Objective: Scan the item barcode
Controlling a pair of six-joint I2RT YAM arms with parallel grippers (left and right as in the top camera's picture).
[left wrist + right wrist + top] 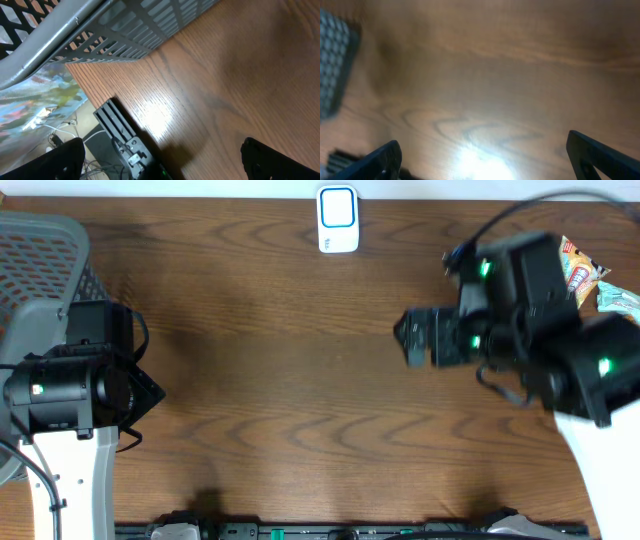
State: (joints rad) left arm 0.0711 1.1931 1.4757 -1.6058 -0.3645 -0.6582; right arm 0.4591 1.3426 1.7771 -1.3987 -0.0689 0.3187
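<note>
Fingers of the right end effector [490,160] stand wide apart over the bare wooden surface [495,75], holding nothing. The left end effector [165,162] is likewise spread and empty, near a grey mesh basket [125,30]. The snack packet [585,268] lies at the surface's right edge, partly behind the right arm, and the white scanner [338,218] sits at the far edge.

A dark brown wood-grain surface [300,360] fills the overhead view. A bright white glare [475,162] of light lies on it in the right wrist view. The left wrist view shows a softer patch.
</note>
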